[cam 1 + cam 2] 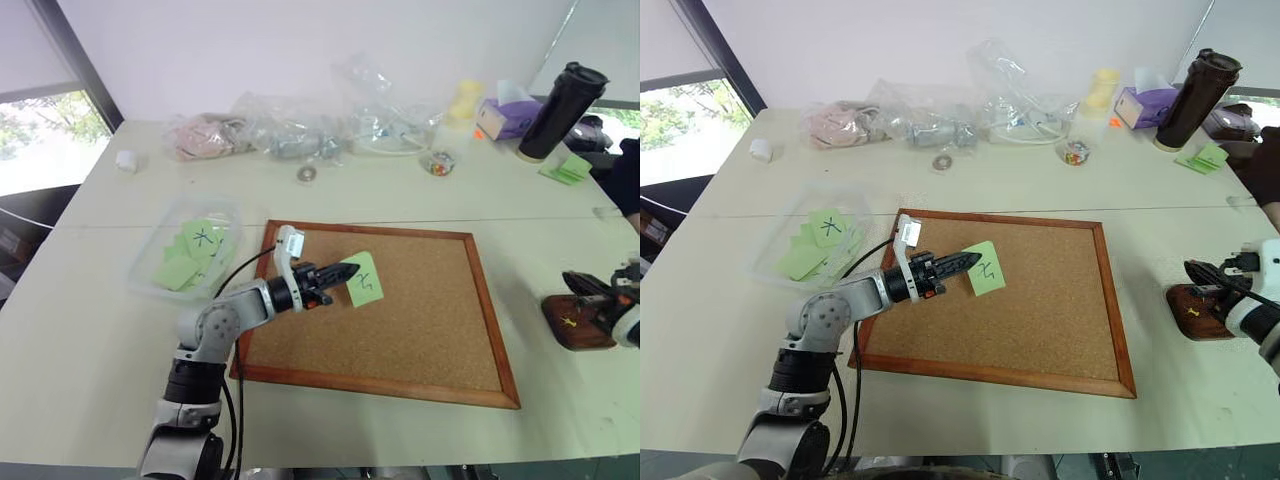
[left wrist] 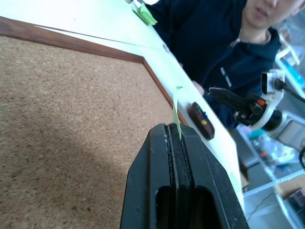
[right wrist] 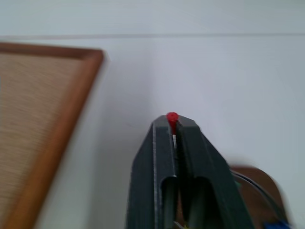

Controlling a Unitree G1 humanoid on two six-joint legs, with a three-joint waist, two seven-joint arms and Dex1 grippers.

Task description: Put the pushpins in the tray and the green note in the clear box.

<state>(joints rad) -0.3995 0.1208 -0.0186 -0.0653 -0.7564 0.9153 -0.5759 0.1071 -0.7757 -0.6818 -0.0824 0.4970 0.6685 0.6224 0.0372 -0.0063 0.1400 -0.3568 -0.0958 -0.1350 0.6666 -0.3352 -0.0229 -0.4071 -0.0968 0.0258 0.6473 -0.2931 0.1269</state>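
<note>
Left gripper (image 1: 350, 271) pinched the pale green scribbled paper note (image 1: 363, 279) at frame centre.
Right gripper (image 3: 174, 125), clamping a red-headed pushpin (image 3: 172, 118), hovered over the dark reddish-brown tray (image 1: 577, 325) at right edge.

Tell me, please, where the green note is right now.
The green note is pinched in the shut left gripper, held above the left half of the corkboard, just right of the clear box.
</note>
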